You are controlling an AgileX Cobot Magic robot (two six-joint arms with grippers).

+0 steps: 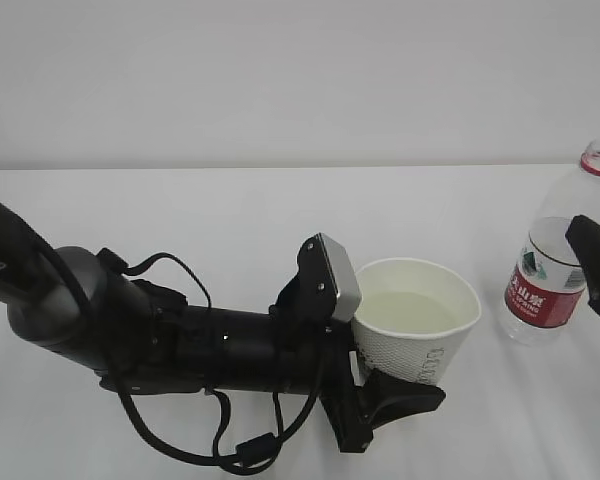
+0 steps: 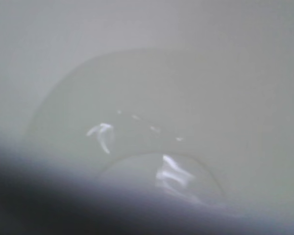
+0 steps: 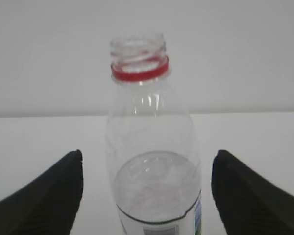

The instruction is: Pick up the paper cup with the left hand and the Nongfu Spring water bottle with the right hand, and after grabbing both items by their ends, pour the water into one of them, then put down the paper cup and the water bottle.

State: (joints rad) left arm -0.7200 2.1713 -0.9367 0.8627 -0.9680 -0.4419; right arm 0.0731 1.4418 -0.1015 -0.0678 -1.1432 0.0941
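- The paper cup [image 1: 416, 320] stands upright on the table [image 1: 230, 215], with the left hand [image 1: 375, 335] around its side; whether the jaws actually press the wall cannot be told.
- Water [image 2: 152, 147] is seen in the cup; the left wrist view is blurred.
- The Nongfu Spring water bottle [image 3: 152, 161], clear ribbed plastic, uncapped, stands upright, centred between the parted jaws of the right hand [image 3: 147, 196], untouched.

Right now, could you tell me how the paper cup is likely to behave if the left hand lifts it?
The paper cup holds water well up its walls, so it is probably heavy for its size and quick to slosh. Its thin paper wall would likely buckle under a hard squeeze. The open top means any tilt risks a spill.
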